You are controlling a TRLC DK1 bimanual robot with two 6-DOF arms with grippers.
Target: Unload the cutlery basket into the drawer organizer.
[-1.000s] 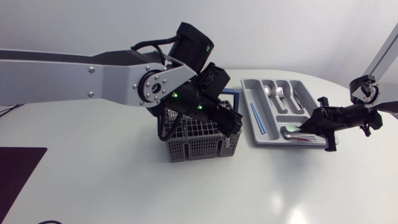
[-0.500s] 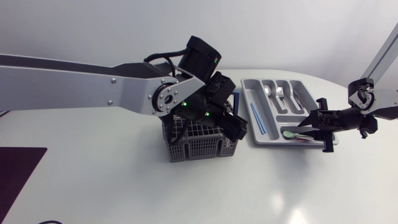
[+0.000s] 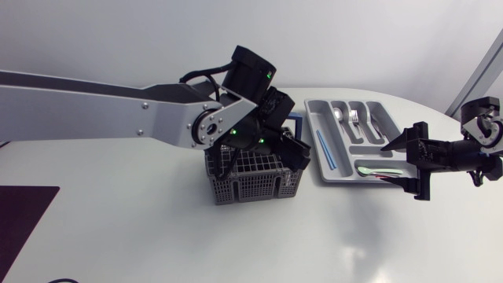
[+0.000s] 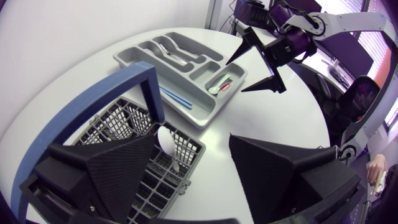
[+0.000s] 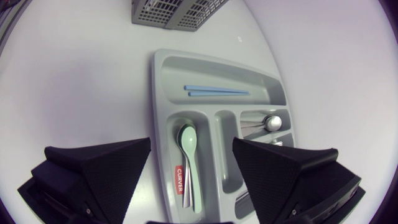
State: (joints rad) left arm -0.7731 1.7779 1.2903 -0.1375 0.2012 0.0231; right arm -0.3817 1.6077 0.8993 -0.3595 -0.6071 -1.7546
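Note:
The grey cutlery basket (image 3: 251, 187) with a blue handle stands mid-table. My left gripper (image 3: 288, 151) hangs open right over it; in the left wrist view a white spoon (image 4: 166, 140) stands in the basket (image 4: 155, 182) between the fingers. The grey drawer organizer (image 3: 312, 126) lies to the right. A pale green spoon (image 3: 377, 168) lies in its near compartment. My right gripper (image 3: 413, 161) stands open just beyond that end, empty. From the right wrist view the green spoon (image 5: 189, 155) lies flat ahead of the fingers.
The organizer (image 5: 160, 93) also holds two blue chopsticks (image 5: 214, 92) in a long compartment and metal cutlery (image 5: 270, 123) in the far ones. A dark mat (image 3: 20, 220) lies at the table's left edge.
My right gripper has opened, let go of the green spoon in the organizer and drawn back to the right. My left gripper has shifted a little over the basket.

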